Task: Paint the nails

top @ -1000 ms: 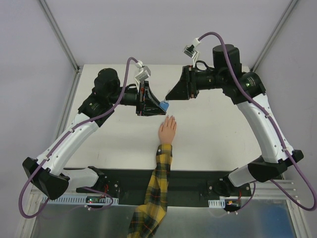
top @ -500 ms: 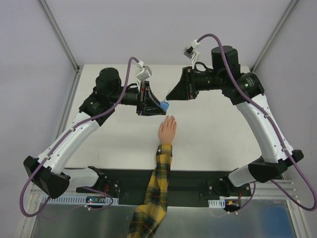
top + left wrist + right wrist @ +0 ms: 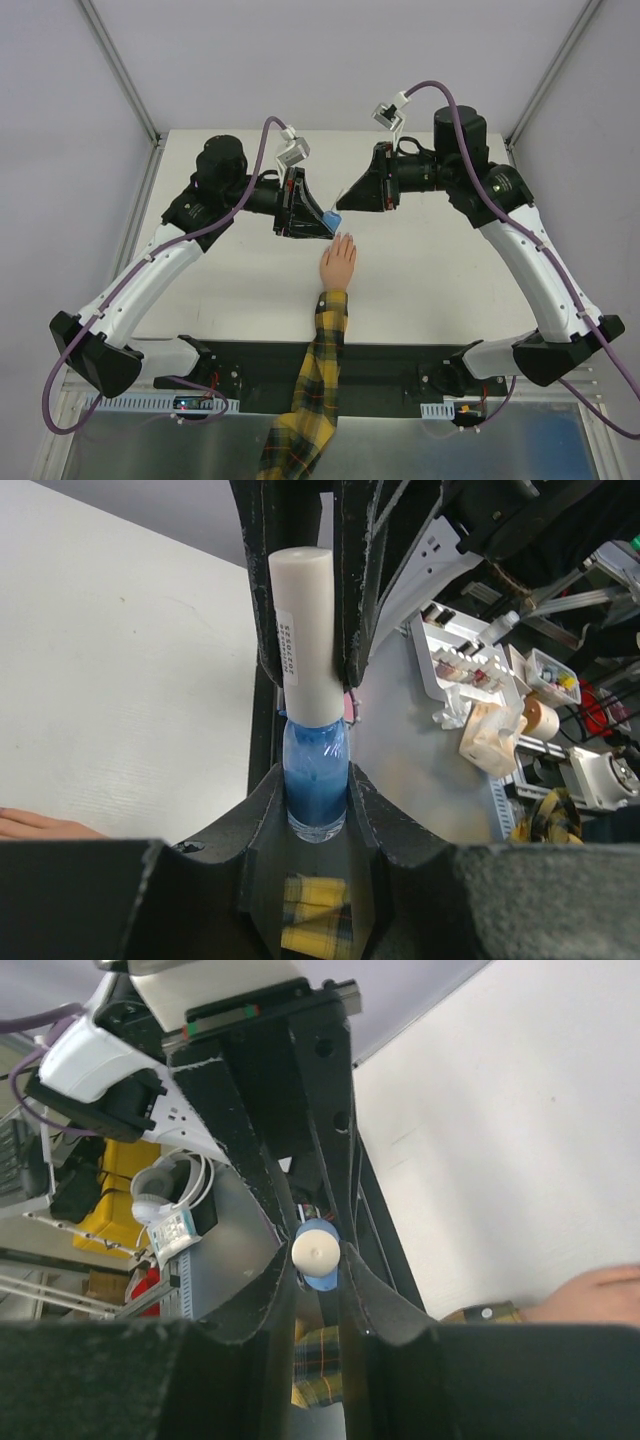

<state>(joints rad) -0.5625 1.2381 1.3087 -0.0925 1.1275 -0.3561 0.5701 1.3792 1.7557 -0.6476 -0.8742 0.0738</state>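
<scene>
A small peach hand (image 3: 338,262) with a yellow-black plaid sleeve (image 3: 318,370) lies flat on the white table (image 3: 440,270), fingers pointing away. Its nails (image 3: 345,240) are too small to tell their colour. My left gripper (image 3: 322,222) is shut on a small blue bottle (image 3: 316,785), held in the air just beyond the fingertips. My right gripper (image 3: 342,203) is shut on the bottle's white cap (image 3: 317,1250), meeting it from the other side. The cap (image 3: 303,630) sits on the bottle. In the right wrist view the hand's edge (image 3: 590,1295) shows at the lower right.
Both arms reach in over the middle of the table and meet above the hand. A black mounting strip (image 3: 390,365) runs along the near edge under the sleeve. Grey frame posts (image 3: 120,70) rise at the back corners.
The right arm's elbow and wrist have shifted slightly to the right and turned. The bottle stays held between the two grippers, a touch lower. The hand has not moved.
</scene>
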